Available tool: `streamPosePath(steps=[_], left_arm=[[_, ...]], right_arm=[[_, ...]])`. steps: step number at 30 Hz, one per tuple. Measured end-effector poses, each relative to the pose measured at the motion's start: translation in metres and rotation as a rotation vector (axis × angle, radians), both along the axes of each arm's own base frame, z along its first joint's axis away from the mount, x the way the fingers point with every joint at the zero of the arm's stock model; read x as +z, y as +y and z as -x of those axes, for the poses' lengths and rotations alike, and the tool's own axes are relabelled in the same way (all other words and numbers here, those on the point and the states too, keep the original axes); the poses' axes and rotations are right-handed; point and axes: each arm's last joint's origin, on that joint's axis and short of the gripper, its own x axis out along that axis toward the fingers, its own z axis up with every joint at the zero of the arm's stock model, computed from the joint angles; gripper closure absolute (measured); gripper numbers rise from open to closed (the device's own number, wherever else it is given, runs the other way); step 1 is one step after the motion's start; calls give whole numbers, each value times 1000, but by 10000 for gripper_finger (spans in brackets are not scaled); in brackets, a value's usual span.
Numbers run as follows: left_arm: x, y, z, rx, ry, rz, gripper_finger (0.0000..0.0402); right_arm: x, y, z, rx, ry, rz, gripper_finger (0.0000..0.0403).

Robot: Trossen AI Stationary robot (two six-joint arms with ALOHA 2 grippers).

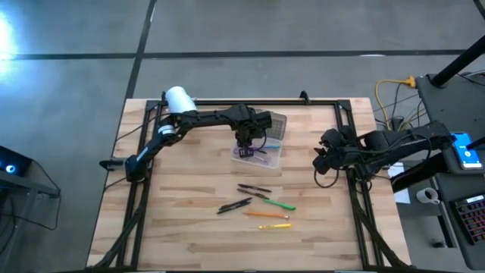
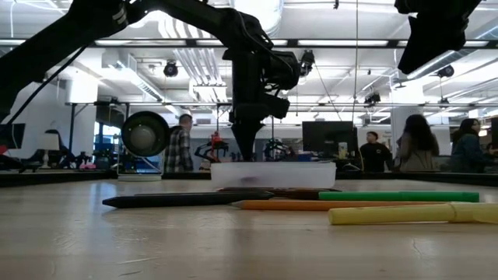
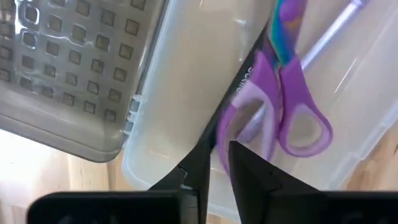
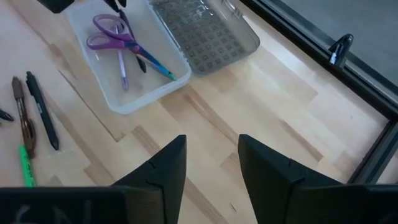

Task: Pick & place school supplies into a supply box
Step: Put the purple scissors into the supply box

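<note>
Releasing looks like the step in hand: the left gripper [image 3: 217, 163] hangs over the supply box [image 1: 274, 160] with its fingers [image 3: 200, 163] parted only narrowly and nothing clamped between them, as far as the close wrist view lets me judge. Just past the tips, the purple-handled scissors [image 3: 287, 106] lie inside the box beside a purple pen [image 4: 122, 73], the grey lid [image 4: 205, 34] folded open. Next, the arm needs to lift clear and travel to the pens [image 1: 258, 205] scattered on the bench [image 1: 182, 227], well apart from the box. The right gripper [image 4: 211, 163] waits off to the side, fingers open and empty.
</note>
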Motion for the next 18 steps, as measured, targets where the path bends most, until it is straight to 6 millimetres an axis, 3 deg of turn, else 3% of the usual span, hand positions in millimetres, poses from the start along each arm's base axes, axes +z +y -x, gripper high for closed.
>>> streamPosePath(steps=[5,9,16,18], left_arm=[[9,1,2,5,-11,-52,335],[39,-1,10,27,-95,-74,333],[130,-8,29,-14,-648,-174,332],[139,-11,42,-16,-778,-180,332]], right_arm=[[-1,0,0,-5,-1,-3,266],[-1,0,0,9,7,6,266],[-1,0,0,10,8,7,266],[-1,0,0,10,8,8,266]])
